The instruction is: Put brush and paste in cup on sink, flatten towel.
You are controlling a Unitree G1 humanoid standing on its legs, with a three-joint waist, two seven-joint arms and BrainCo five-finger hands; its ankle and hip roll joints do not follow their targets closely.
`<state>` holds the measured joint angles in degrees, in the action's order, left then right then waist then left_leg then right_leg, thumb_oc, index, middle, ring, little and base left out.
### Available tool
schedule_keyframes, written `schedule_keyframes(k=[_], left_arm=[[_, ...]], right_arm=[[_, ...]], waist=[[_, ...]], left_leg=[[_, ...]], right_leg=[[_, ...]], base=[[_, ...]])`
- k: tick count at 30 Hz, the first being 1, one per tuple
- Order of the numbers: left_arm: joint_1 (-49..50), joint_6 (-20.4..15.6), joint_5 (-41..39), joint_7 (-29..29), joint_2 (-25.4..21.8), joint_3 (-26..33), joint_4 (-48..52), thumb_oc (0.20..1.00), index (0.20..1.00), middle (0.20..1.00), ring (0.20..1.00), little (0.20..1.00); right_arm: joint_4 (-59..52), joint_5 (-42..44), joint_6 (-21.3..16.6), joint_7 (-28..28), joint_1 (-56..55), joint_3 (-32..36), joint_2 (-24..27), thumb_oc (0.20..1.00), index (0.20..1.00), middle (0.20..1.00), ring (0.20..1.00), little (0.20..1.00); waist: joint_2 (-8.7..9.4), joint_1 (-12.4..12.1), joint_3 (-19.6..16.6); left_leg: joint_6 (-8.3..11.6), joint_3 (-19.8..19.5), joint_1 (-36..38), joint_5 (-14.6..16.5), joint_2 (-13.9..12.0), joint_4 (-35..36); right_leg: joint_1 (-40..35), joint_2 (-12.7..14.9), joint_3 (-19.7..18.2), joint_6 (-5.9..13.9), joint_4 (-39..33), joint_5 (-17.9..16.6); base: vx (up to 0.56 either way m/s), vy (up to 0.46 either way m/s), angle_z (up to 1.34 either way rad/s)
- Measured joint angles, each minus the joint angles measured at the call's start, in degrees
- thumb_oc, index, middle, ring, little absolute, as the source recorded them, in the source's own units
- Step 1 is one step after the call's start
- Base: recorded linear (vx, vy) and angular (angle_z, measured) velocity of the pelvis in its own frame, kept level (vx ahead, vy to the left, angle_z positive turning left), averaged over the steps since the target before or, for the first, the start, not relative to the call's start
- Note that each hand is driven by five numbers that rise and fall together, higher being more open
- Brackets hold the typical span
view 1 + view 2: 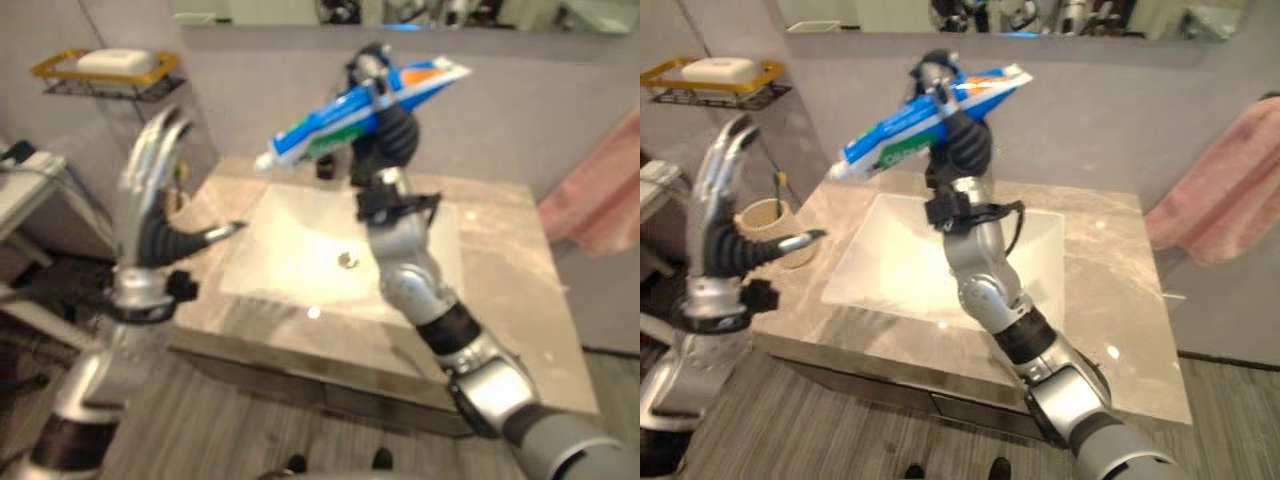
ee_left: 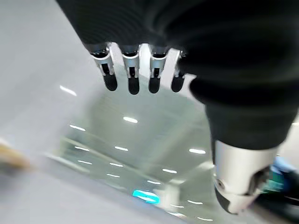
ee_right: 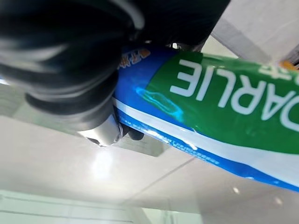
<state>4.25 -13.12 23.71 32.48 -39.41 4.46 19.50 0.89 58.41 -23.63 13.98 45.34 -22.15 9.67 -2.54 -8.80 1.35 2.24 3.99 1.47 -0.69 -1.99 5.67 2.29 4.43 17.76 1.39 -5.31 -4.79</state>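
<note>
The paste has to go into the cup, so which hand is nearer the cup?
Left. The left hand hangs open beside the cup at the counter's left end; the right hand holds the toothpaste raised over the sink.

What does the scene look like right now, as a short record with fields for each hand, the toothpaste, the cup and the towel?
right hand: raised above the sink, shut on the toothpaste tube
toothpaste tube: blue, green and white, held tilted, cap end lower toward the robot's left
left hand: raised at the counter's left end, fingers straight, holding nothing
cup: beige, on the counter's left end, a thin stick in it
towel: pink, hanging right of the counter, not flattened
</note>
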Motion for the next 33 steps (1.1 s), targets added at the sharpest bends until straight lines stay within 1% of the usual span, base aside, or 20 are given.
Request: schedule_keyframes(k=[1,2,3,4,5,7,8,9,12,15,18,19,20,21,23,24,26,27,30,33], left_arm=[[3.6,-0.2,-0.4,0.3,0.6,2.9,-0.2,1.000,1.000,1.000,1.000,1.000],[8.9,-0.1,-2.4,1.8,2.3,7.2,-4.8,1.000,1.000,1.000,1.000,1.000],[10.3,0.4,-4.2,2.4,3.2,8.7,-7.4,1.000,1.000,1.000,1.000,1.000],[10.6,1.0,-5.8,2.8,3.4,9.3,-9.5,1.000,1.000,1.000,1.000,1.000],[10.7,1.6,-8.0,3.9,3.5,9.9,-12.0,1.000,1.000,1.000,1.000,1.000],[10.8,0.7,-10.0,4.1,3.8,9.8,-18.0,1.000,1.000,1.000,1.000,1.000],[9.5,1.0,-10.7,3.7,4.3,9.6,-24.4,1.000,1.000,1.000,1.000,1.000],[9.7,1.9,-12.5,3.6,4.4,9.4,-26.7,1.000,1.000,1.000,1.000,1.000],[8.6,3.8,-16.5,2.0,4.7,5.8,-38.6,1.000,1.000,1.000,1.000,1.000],[9.1,4.7,-17.5,-1.3,4.8,1.9,-43.7,1.000,1.000,1.000,1.000,1.000],[6.2,5.0,-22.4,-3.1,8.1,1.5,-53.0,1.000,1.000,1.000,1.000,1.000],[4.6,4.8,-24.5,-4.1,9.6,0.7,-59.5,1.000,1.000,1.000,1.000,1.000],[4.5,4.8,-24.6,-4.2,9.6,0.6,-59.9,1.000,1.000,1.000,1.000,1.000],[2.5,5.7,-26.9,-6.0,11.2,-1.0,-68.6,1.000,1.000,1.000,1.000,1.000],[2.2,6.7,-28.8,-7.9,12.6,-1.9,-73.6,1.000,1.000,1.000,1.000,1.000],[1.3,7.4,-30.4,-9.2,14.5,-3.4,-80.6,1.000,1.000,1.000,1.000,1.000],[1.3,8.4,-30.7,-10.5,16.0,-3.8,-85.9,1.000,1.000,1.000,1.000,1.000],[-0.3,9.6,-30.9,-11.2,17.3,-3.8,-93.3,1.000,1.000,1.000,1.000,1.000],[0.5,11.3,-31.2,-12.8,18.2,-3.8,-94.8,1.000,1.000,1.000,1.000,1.000],[0.7,11.3,-31.5,-13.2,18.2,-3.8,-93.1,1.000,1.000,1.000,1.000,1.000]], right_arm=[[0.0,0.0,-0.6,0.3,-0.3,1.0,0.1,0.200,0.200,0.200,0.200,0.200],[-0.1,0.0,-1.5,1.3,-0.6,3.5,1.7,0.200,0.200,0.200,0.200,0.200],[-0.1,-0.1,-1.9,1.7,-0.6,4.7,2.5,0.200,0.200,0.200,0.200,0.200],[-0.1,-0.1,-2.3,2.0,-0.6,5.8,3.5,0.200,0.200,0.200,0.200,0.200],[0.0,-0.1,-2.4,2.5,-0.6,7.6,4.4,0.200,0.200,0.200,0.200,0.200],[0.2,-0.8,-2.5,2.5,-0.4,8.5,4.6,0.200,0.200,0.200,0.200,0.200],[0.2,-2.2,-2.8,2.6,-0.4,8.6,5.6,0.200,0.200,0.200,0.200,0.200],[0.3,-2.2,-2.8,2.6,-0.4,8.6,6.0,0.200,0.200,0.200,0.200,0.200],[1.1,-2.4,-2.9,2.6,0.7,10.5,6.6,0.200,0.200,0.200,0.200,0.200],[3.9,-4.4,-2.8,2.9,2.4,11.5,6.8,0.200,0.200,0.200,0.200,0.200],[4.9,-4.5,-2.8,3.0,2.6,12.0,6.7,0.200,0.200,0.200,0.200,0.200],[4.9,-4.5,-2.8,3.0,3.0,12.6,6.7,0.200,0.200,0.200,0.200,0.200],[4.9,-4.5,-2.8,3.0,3.0,12.6,6.7,0.200,0.200,0.200,0.200,0.200],[4.9,-4.5,-2.9,3.0,3.2,13.0,6.9,0.200,0.200,0.200,0.200,0.200],[5.0,-4.5,-2.8,3.0,3.8,13.0,7.6,0.200,0.200,0.200,0.200,0.200],[5.7,-4.6,-2.8,3.0,5.5,12.8,8.5,0.200,0.200,0.200,0.200,0.200],[7.4,-4.6,-2.9,3.1,7.5,13.0,8.8,0.200,0.200,0.200,0.200,0.200],[9.1,-4.6,-3.0,3.3,9.3,12.9,8.5,0.200,0.200,0.200,0.200,0.200],[9.7,-4.5,-2.9,3.4,10.7,12.9,8.6,0.200,0.200,0.200,0.200,0.200],[9.8,-4.5,-3.0,3.5,11.6,12.7,7.8,0.200,0.200,0.200,0.200,0.200]], waist=[[-0.21,-0.4,0.0],[-0.85,-2.0,0.1],[-1.02,-3.1,0.1],[-1.05,-3.6,0.2],[-1.00,-5.3,0.3],[-0.97,-7.1,0.4],[-1.02,-6.7,0.5],[-0.62,-7.0,0.7],[1.13,-7.7,1.3],[2.26,-8.5,2.2],[2.54,-8.4,2.3],[2.94,-8.4,2.6],[2.95,-8.4,2.7],[3.29,-8.2,2.9],[3.72,-8.0,3.1],[4.07,-7.9,3.3],[4.72,-7.8,3.8],[5.22,-7.7,4.0],[6.16,-7.7,4.5],[6.61,-7.8,4.7]], left_leg=[[0.02,-0.7,-0.5,0.0,0.1,0.0],[0.09,-2.7,-0.8,-0.4,0.3,0.0],[0.09,-3.8,-1.3,-0.6,0.5,0.0],[0.11,-4.9,-1.7,-0.8,0.6,0.0],[0.01,-6.3,-2.3,-1.0,0.8,0.0],[-0.02,-8.1,-3.0,-1.1,1.3,-0.3],[0.00,-9.5,-3.7,-1.2,1.7,-0.8],[-0.02,-9.8,-3.8,-1.2,1.8,-0.7],[0.08,-12.4,-5.1,-1.5,2.5,-0.8],[-0.09,-13.1,-5.7,-1.6,3.3,-0.8],[-0.13,-13.9,-6.3,-1.6,4.0,-0.8],[-0.15,-14.1,-6.7,-1.6,4.2,-0.8],[-0.15,-14.1,-6.7,-1.6,4.3,-0.8],[-0.19,-14.6,-7.0,-1.7,4.5,-0.8],[-0.20,-14.9,-7.1,-1.7,4.7,-0.8],[-0.21,-15.3,-7.4,-1.7,4.9,-0.8],[-0.21,-15.2,-7.4,-1.7,5.0,-0.8],[-0.20,-15.1,-7.4,-1.7,4.9,-0.8],[-0.20,-14.8,-7.5,-1.7,4.8,-0.8],[-0.20,-14.7,-7.5,-1.7,4.8,-0.8]], right_leg=[[-0.1,0.1,0.7,0.11,0.0,0.2],[-0.5,0.5,2.6,0.36,-0.1,0.6],[-0.4,0.7,3.6,0.47,-0.1,0.7],[-0.5,0.8,4.4,0.52,-0.1,0.9],[-0.7,1.0,6.0,0.87,-0.1,1.2],[-0.9,1.4,7.8,1.16,0.0,1.4],[-1.3,1.8,9.3,1.42,0.0,1.6],[-1.5,1.9,9.7,1.64,0.0,1.8],[-1.5,2.6,12.2,2.02,0.0,2.2],[-1.1,3.3,12.8,2.26,0.0,2.2],[-1.0,4.0,13.5,2.59,0.0,2.2],[-0.6,4.2,13.7,2.72,0.0,2.2],[-0.6,4.2,13.7,2.72,0.0,2.2],[-0.6,4.5,14.3,2.83,-0.1,2.2],[-0.6,4.6,14.3,2.86,-0.1,2.2],[-0.4,4.7,14.2,2.96,-0.1,2.3],[-0.4,4.7,14.0,3.02,0.0,2.3],[-0.3,4.7,13.7,3.10,0.0,2.4],[-0.2,4.7,13.5,3.12,0.0,2.4],[-0.1,4.7,13.3,3.14,0.0,2.4]], base=[[0.00,-0.009,0.58],[-0.01,-0.005,0.67],[-0.01,0.000,0.73],[0.01,0.003,0.66],[0.03,0.004,0.58],[0.06,-0.016,0.55],[0.06,-0.031,0.58],[0.10,-0.028,0.56],[0.03,0.019,0.39],[0.03,0.050,0.15],[0.06,0.054,0.14],[0.06,0.053,0.07],[0.06,0.052,0.12],[0.03,0.030,0.13],[0.04,0.046,0.15],[0.05,0.068,0.09],[0.04,0.058,0.00],[0.03,0.032,-0.04],[0.03,0.036,-0.03],[0.00,0.000,0.00]])
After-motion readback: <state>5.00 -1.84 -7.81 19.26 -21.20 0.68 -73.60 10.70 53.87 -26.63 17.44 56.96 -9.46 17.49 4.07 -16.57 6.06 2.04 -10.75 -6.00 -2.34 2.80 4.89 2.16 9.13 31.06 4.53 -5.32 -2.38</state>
